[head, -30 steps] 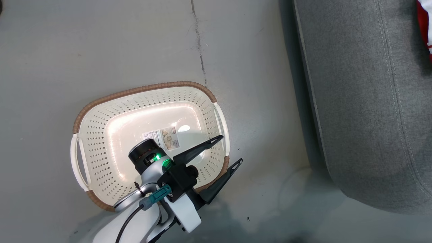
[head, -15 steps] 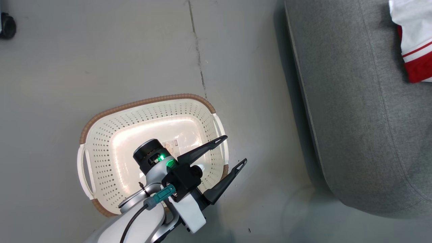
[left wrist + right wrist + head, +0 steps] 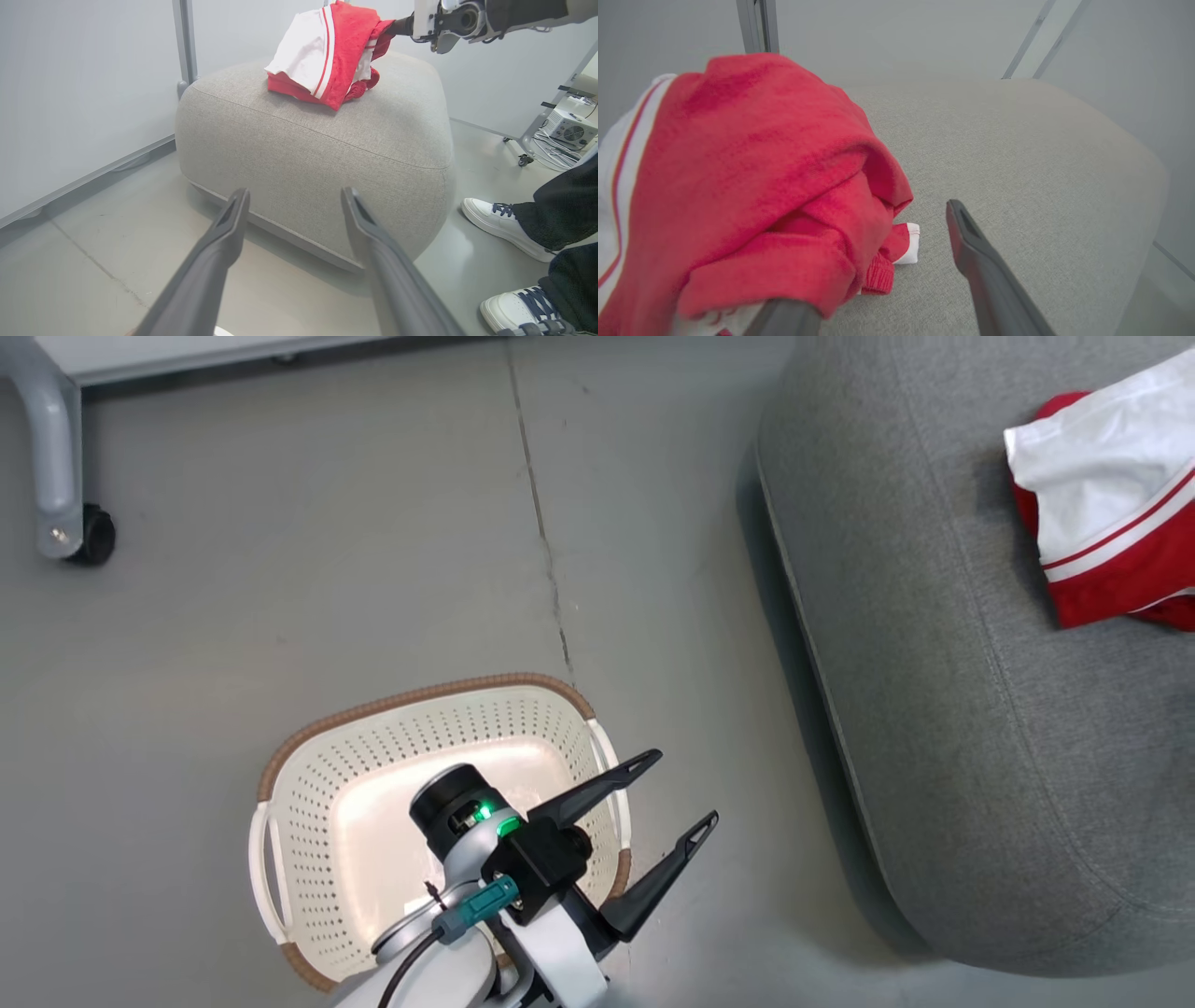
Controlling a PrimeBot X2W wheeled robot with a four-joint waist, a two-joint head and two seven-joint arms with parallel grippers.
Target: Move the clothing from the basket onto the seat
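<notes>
My right gripper (image 3: 882, 233) stands wide open, gripping nothing, its nine-o'clock finger buried under the clothing (image 3: 752, 177) heaped on the seat (image 3: 1017, 163), while my left gripper (image 3: 682, 788) hangs open, empty, by the three-o'clock rim of the basket (image 3: 317, 784).

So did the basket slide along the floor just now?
No. The basket has its far corner right at the end of the floor crack, same as before. The whole picture shifted, not the basket.
</notes>
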